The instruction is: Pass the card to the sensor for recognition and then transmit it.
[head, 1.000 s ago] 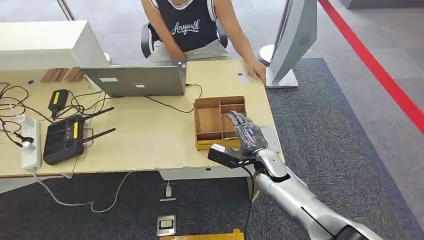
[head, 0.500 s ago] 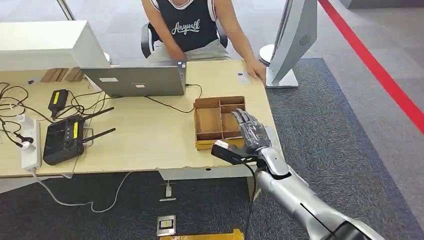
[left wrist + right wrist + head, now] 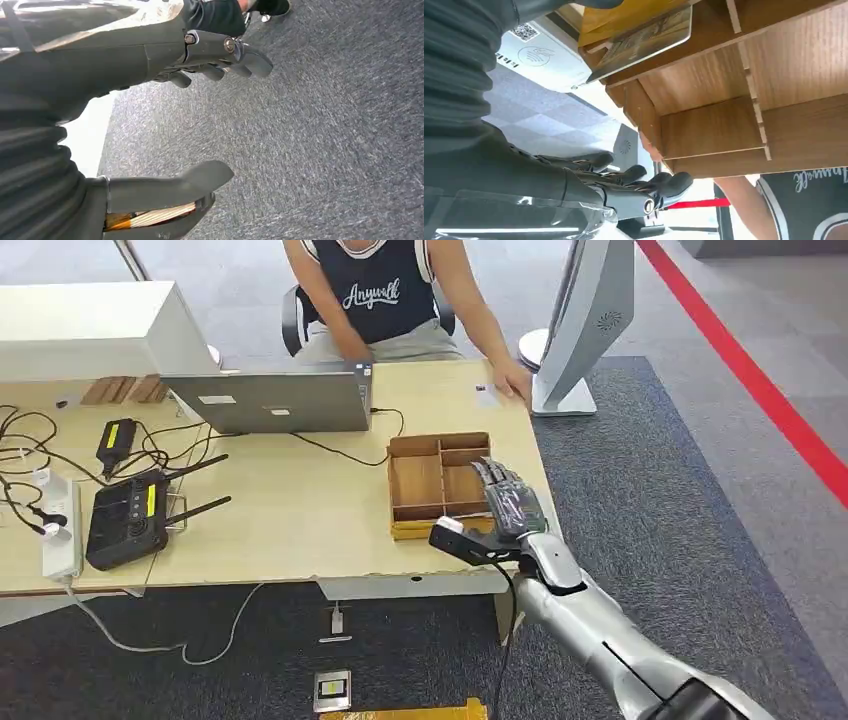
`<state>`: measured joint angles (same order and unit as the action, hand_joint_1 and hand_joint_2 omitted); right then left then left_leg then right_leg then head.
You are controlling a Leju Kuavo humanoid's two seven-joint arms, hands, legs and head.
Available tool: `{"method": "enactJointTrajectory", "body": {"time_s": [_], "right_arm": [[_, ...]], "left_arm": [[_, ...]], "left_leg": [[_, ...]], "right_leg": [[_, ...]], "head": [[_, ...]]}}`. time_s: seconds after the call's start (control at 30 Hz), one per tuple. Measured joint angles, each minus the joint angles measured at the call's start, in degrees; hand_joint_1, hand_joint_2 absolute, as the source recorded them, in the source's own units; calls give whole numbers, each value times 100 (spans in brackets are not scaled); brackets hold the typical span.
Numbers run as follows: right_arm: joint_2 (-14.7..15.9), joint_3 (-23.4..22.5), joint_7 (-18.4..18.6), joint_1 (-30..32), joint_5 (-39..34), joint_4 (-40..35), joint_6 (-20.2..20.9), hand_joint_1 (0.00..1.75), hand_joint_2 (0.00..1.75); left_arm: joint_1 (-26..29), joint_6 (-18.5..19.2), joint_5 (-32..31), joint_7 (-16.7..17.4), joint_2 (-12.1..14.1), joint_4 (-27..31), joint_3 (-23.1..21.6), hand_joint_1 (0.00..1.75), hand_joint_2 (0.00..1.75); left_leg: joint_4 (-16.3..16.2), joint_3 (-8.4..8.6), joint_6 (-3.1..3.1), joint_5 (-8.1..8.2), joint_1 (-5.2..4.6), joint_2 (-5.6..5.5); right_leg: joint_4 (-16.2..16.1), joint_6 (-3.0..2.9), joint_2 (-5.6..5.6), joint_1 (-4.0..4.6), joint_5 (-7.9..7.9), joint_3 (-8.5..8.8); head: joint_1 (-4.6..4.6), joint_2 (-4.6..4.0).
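In the head view, the right hand (image 3: 510, 508) is being held over the right-hand edge of the wooden box (image 3: 425, 485), its fingers (image 3: 497, 478) stretched flat above the box's right compartments. The box is being carried by the table (image 3: 300, 520). Beyond the box a laptop (image 3: 270, 400) is standing open, and a seated person (image 3: 385, 290) is resting a hand (image 3: 515, 382) on the table's far side, well apart from the box.

In the left wrist view, the left hand (image 3: 125, 65) is being kept empty above grey carpet (image 3: 325, 125), with its fingers (image 3: 250, 57) lightly bent and its thumb (image 3: 170, 187) held apart from them.

In the right wrist view, the card (image 3: 644, 37) is being shown at the wooden box's (image 3: 724, 130) outer wall, just beside a white card reader (image 3: 541, 57). The right hand's (image 3: 574, 185) fingers (image 3: 669, 182) are being kept straight, away from the card. Whether the card is being gripped by the thumb cannot be told.
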<state>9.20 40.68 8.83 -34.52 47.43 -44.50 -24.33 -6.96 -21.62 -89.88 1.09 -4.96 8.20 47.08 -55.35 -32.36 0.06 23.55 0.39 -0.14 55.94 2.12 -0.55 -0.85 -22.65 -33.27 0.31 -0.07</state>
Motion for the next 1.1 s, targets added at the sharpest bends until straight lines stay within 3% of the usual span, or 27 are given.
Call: {"method": "enactJointTrajectory", "body": {"time_s": [1.1], "right_arm": [[48, -41, -109, 30, -127, 118, -28, 0, 175]], "left_arm": [[-1, -2, -4, 0, 0, 0, 2, 0, 175]], "left_leg": [[0, 0, 0, 0, 0, 0]], "right_leg": [[0, 0, 0, 0, 0, 0]], "head": [[0, 0]]}}
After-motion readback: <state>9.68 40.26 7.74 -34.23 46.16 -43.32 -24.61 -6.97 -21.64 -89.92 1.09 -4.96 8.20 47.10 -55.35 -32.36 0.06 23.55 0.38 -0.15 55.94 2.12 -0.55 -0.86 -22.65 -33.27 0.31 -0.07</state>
